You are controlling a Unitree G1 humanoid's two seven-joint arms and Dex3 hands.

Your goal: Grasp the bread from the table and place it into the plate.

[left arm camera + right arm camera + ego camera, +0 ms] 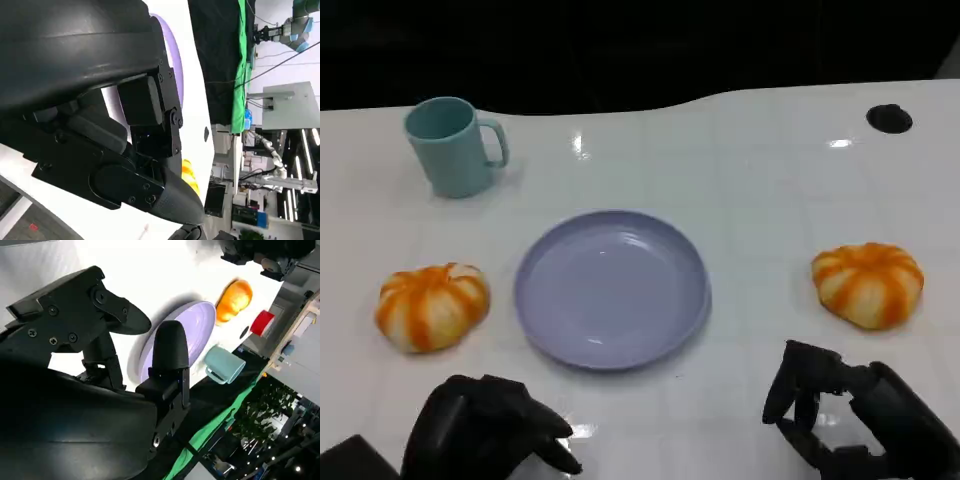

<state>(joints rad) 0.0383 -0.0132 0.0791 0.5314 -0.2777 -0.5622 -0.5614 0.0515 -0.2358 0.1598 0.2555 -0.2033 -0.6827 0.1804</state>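
Head view shows two orange-striped breads on the white tabletop point(740, 160), one on each side of the lavender plate point(610, 288) that sits at the centre. The left bread point(430, 305) lies just beside the plate's left rim, apart from it, and beyond the left hand point(490, 425), slightly toward the outer side. The right bread point(868, 283) lies farther from the plate's right rim and directly beyond the right hand point(840, 415), a little to its outer side. Both breads are round and squat, with no real long axis, so approach direction matters little; each can be taken from above. Each hand is near its own bread, neither touching it. The right hand looks the closer of the two to its bread, so I judge that the coming reach is likely forward with that hand, then a carry inward to the plate. The right hand holds nothing; its fingers are nearly closed and curved over the tabletop, with thumb and fingertips almost meeting, as the right wrist view also shows. The left hand also holds nothing; its fingers are loosely curled toward the tabletop, and whether they are truly closed I cannot tell. A teal mug point(452, 146) stands well behind the left bread, away from either likely path.
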